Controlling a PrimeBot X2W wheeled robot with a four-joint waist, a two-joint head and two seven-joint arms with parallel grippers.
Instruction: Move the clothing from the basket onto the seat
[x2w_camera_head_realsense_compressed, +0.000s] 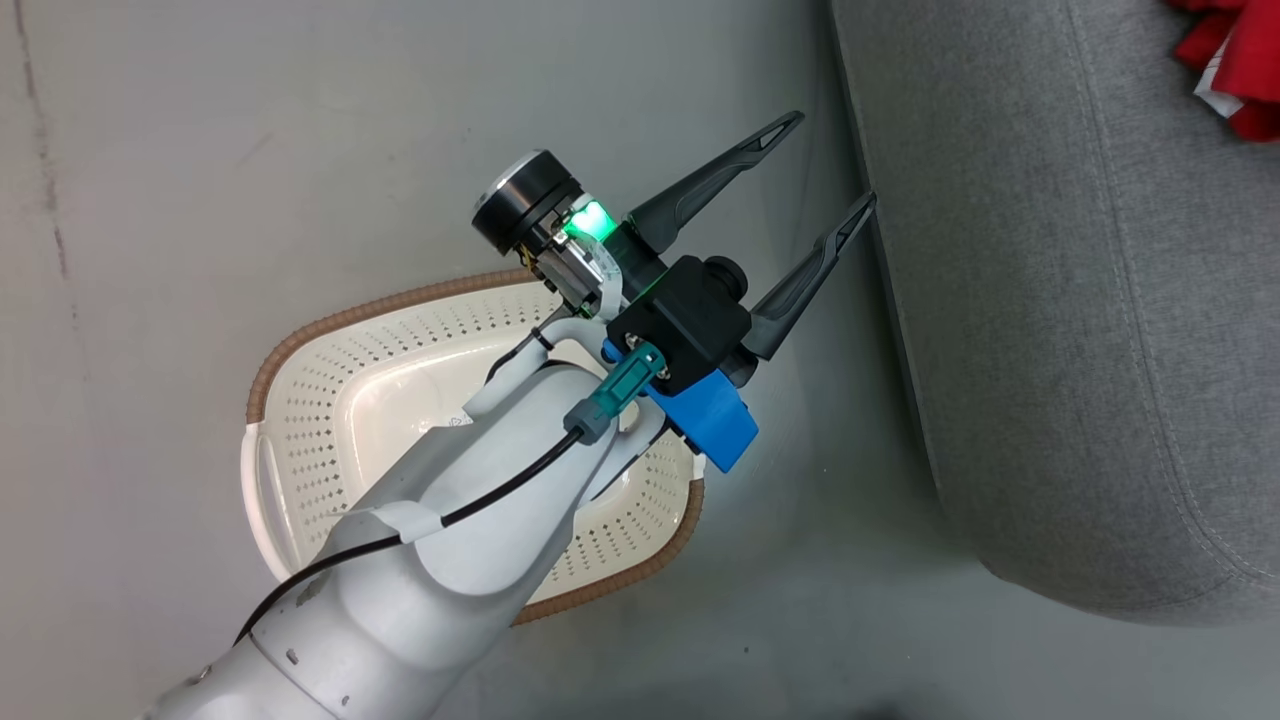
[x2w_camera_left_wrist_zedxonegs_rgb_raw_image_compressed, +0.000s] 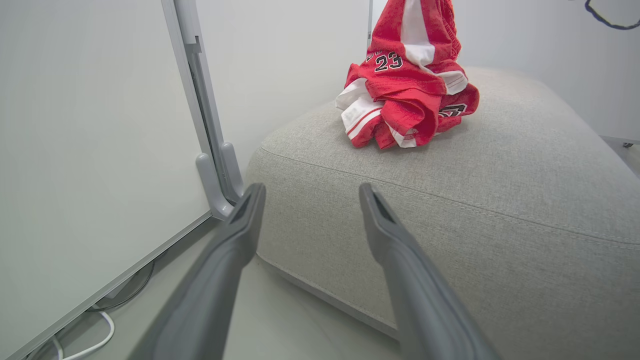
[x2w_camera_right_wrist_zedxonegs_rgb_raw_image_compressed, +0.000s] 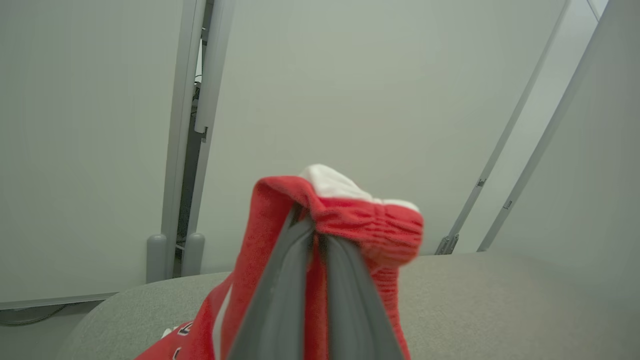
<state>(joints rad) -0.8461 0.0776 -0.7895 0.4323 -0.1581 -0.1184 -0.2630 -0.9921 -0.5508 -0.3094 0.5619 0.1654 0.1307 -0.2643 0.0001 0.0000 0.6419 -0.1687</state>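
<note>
Right now the clothing sits as a crumpled red heap on the seat, at the upper middle of the left wrist view. Its top is drawn upward past the frame's edge, and the number 23 shows. Your right gripper has its fingers clenched on a red fold with a white band, at the centre of the right wrist view. Your left gripper hangs with its fingers spread wide — in the head view it's at the upper middle, one tip close to the seat's edge. The basket stands on the floor at lower left, partly behind the left forearm.
</note>
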